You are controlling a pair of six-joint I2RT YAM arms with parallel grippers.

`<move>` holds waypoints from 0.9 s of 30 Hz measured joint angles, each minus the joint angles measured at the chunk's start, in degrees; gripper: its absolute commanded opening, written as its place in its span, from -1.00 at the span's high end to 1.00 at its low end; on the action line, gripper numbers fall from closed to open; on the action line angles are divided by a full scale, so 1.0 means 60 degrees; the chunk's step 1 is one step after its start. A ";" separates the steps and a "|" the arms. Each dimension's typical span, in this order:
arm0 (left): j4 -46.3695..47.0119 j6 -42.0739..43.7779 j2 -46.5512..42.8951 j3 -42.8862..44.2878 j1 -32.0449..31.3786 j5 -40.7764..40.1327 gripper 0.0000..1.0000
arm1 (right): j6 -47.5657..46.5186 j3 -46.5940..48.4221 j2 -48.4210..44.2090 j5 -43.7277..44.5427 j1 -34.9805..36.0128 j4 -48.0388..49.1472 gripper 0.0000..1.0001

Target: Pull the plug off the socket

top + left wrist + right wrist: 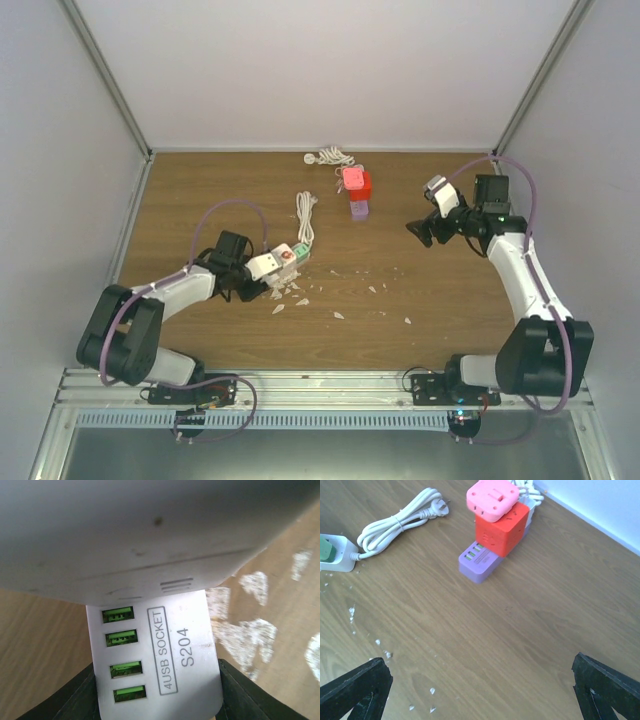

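Note:
The white socket strip (278,261), marked "4USB SOCKET S204" (170,655), lies at the table's left middle. A green plug (300,251) sits at its cord end, also in the right wrist view (326,549). A bulky white body (150,535) stands on the strip, blurred and close to the left wrist camera. My left gripper (252,280) (157,707) is shut on the strip's USB end, one black finger on each side. My right gripper (421,232) (480,695) is open and empty, in the air to the right, far from the strip.
The strip's coiled white cord (305,214) (395,525) lies behind it. A pink cube (492,497) on a red cube (502,527) on a purple socket (358,209) stands at the back middle. Another white cord (330,157) lies by the back wall. White flecks (290,295) are scattered near the strip.

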 measured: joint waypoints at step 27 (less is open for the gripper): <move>-0.0634 0.1592 0.0423 0.0270 -0.3195 0.1490 0.16 | -0.0656 -0.0656 -0.0729 -0.1177 0.0000 -0.0765 -0.99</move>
